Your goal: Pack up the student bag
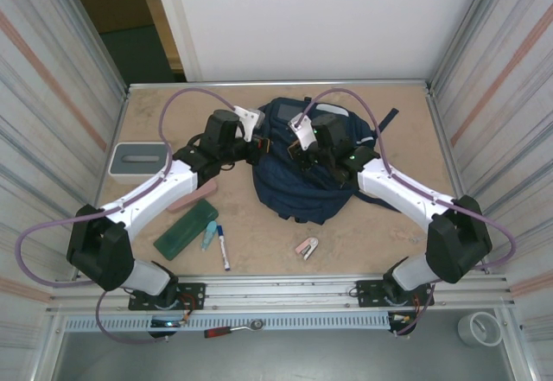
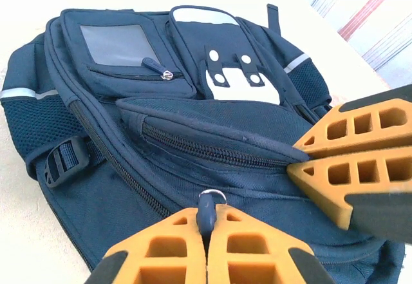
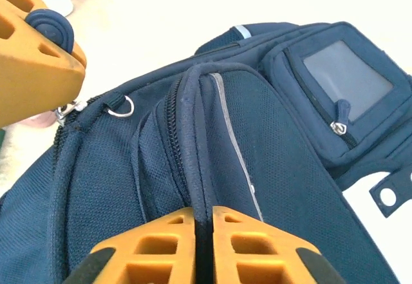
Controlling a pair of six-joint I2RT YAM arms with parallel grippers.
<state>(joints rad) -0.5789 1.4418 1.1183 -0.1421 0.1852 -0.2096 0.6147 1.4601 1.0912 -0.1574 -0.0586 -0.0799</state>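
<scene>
Left gripper (image 2: pixel 207 225) grips the dark zipper pull (image 2: pixel 206 210) of the navy fabric backpack (image 2: pixel 103 213); the zip (image 2: pixel 109 158) runs toward upper left. Right gripper (image 3: pixel 203 218) clamps the pocket rim (image 3: pixel 193 123)

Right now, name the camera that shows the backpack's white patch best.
Left wrist: the white patch sits whole on the student bag. Right wrist catches just its corner at the frame edge; top external has the arms over the bag.

student bag (image 1: pixel 294 195) partly hidden beneath right arm (image 1: pixel 389 182), small pink-white object (image 1: pixel 308 247) too small to identify
</scene>
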